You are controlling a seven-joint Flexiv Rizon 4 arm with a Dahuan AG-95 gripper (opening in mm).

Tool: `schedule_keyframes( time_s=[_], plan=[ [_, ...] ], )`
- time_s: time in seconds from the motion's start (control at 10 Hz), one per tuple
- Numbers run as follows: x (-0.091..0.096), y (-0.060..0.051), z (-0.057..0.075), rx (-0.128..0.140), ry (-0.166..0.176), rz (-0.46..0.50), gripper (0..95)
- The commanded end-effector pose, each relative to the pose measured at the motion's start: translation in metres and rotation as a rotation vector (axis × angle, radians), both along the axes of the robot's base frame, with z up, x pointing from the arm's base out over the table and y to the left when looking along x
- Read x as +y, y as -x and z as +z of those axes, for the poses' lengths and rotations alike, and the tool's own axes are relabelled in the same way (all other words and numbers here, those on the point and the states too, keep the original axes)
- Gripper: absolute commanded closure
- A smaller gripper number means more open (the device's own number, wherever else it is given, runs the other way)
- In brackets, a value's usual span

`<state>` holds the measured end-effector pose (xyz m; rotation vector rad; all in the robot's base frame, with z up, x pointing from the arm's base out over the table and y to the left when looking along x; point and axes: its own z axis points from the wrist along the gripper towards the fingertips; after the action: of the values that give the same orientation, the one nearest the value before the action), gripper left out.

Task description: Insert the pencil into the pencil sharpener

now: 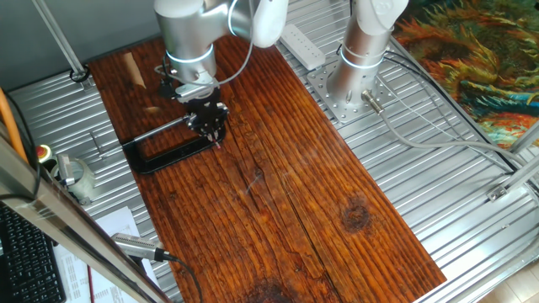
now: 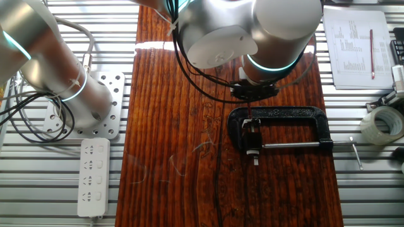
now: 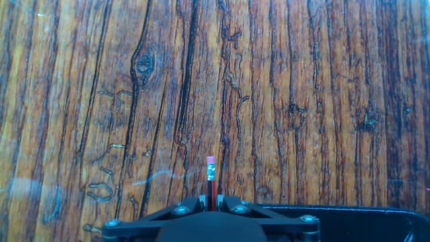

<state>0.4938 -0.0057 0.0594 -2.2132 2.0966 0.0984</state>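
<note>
Gripper point(image 1: 212, 126) hangs low over the wooden board point(image 1: 320, 194), just above the black C-clamp point(image 2: 281, 126) that lies flat on the planks. In the hand view the jaws are pressed together on the pencil point(image 3: 211, 180): a thin reddish stick held level between them, with a pale pink eraser end and a metal band pointing away from the clamp along the board. The same pencil shows in the other fixed view as a thin reddish line running from under the wrist to the clamp's inner opening.

Small object held in the clamp's mouth, at the screw end of its silver rod point(image 2: 293, 145); likely the sharpener, but too small and dark to confirm. Cannot tell whether the pencil's end touches it.

Off the board: white power strip point(image 2: 93, 178), roll of tape point(image 2: 381, 124), printed sheet point(image 2: 358, 47).
</note>
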Motion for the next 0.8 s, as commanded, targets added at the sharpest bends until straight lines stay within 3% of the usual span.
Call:
schedule_keyframes(
  time_s=[0.1,0.7,0.8],
  plan=[
    [0.000,-0.003,0.000,0.002,0.026,0.011,76.0],
    [0.002,-0.006,0.008,0.010,0.019,-0.013,76.0],
    [0.002,-0.006,0.011,0.014,0.018,-0.024,57.0]
  ],
)
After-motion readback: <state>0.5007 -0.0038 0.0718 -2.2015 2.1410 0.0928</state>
